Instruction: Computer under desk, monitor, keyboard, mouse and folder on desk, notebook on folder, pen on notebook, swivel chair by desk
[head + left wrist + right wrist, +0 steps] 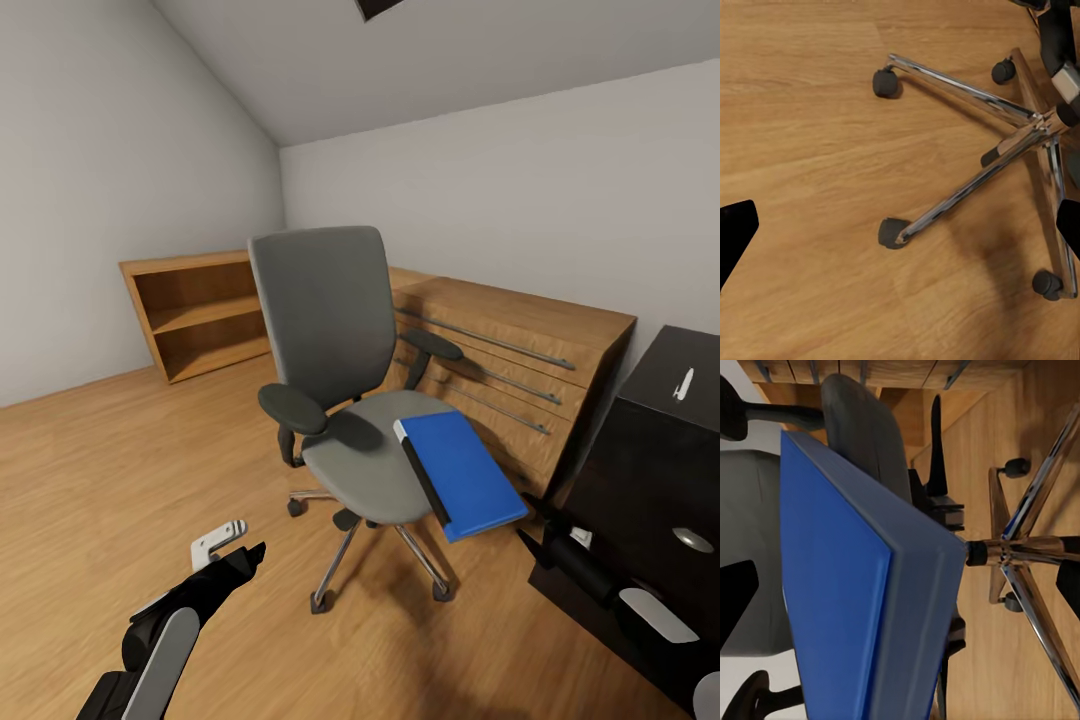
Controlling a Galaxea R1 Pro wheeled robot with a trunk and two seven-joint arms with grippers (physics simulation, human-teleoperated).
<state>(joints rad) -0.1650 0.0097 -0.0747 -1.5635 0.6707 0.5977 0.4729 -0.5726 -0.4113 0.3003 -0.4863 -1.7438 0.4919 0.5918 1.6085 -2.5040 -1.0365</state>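
The blue folder [462, 474] is seen lying on the swivel chair [340, 400] seat, overhanging its front edge just ahead of the right claw [900, 607], whose fingers appear spread, presumably for a grasp, while the left claw [225, 548], apparently parted, is held low beside the chair's base.

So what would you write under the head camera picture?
A blue folder waits on the grey swivel chair.

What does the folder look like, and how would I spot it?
Find the grey swivel chair in the middle of the wooden floor. On its seat, jutting past the front edge toward the black desk, lies the folder: a flat bright-blue slab with a dark spine, the only blue thing in the room.
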